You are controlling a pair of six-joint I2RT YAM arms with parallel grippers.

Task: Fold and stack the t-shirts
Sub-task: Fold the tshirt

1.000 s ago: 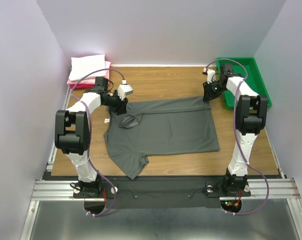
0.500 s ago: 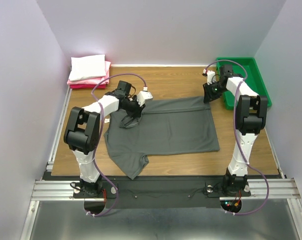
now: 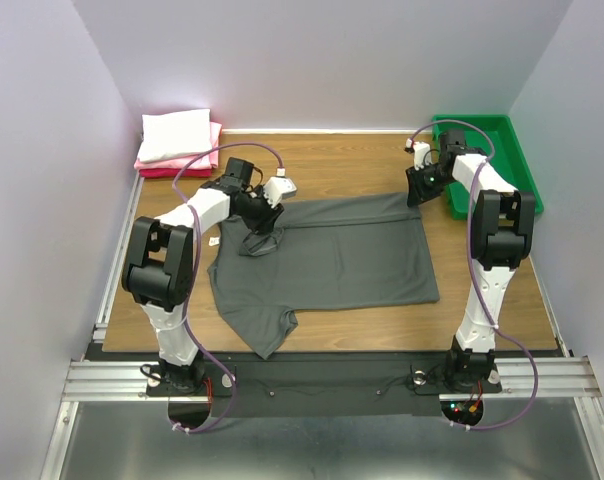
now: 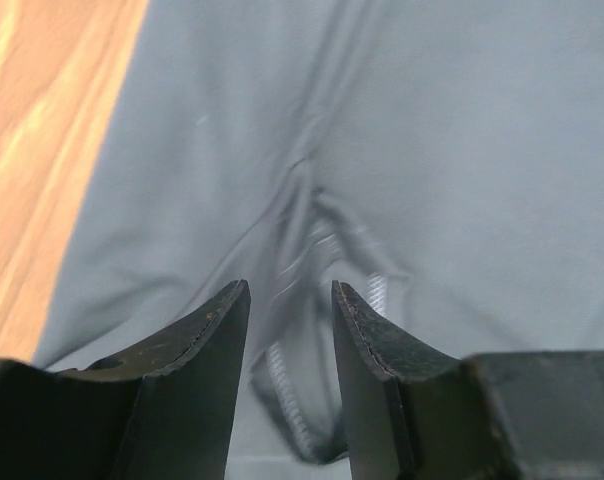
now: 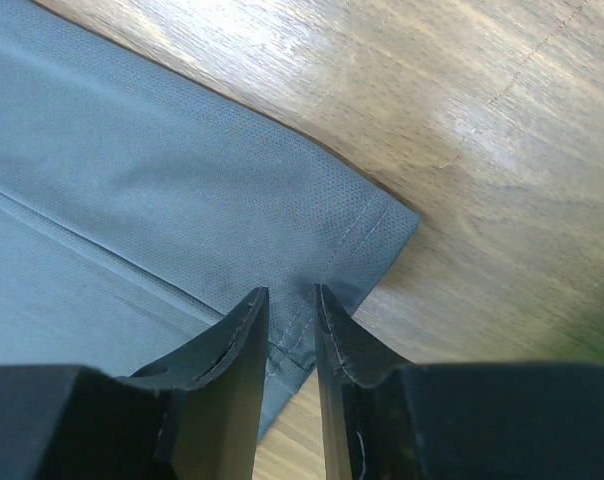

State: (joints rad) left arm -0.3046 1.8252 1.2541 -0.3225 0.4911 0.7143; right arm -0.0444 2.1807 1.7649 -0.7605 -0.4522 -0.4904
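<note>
A dark charcoal grey t-shirt lies on the wooden table with its far side folded over, collar to the left. My left gripper is part open just above the folded-in sleeve; in the left wrist view its jaws frame the stitched sleeve end. My right gripper is low at the shirt's far right hem corner. In the right wrist view its jaws stand narrowly apart, with the stitched hem corner lying flat between and beyond them. A folded white shirt lies on folded pink and red shirts at the far left corner.
A green plastic tray stands at the far right, just behind my right arm. Purple walls close in the table on three sides. Bare wood shows between the shirt and the back wall.
My left gripper swung right from the shirt's far left edge to over the folded-in sleeve, then drew back a little to the left. The right arm and the shirt have not moved.
</note>
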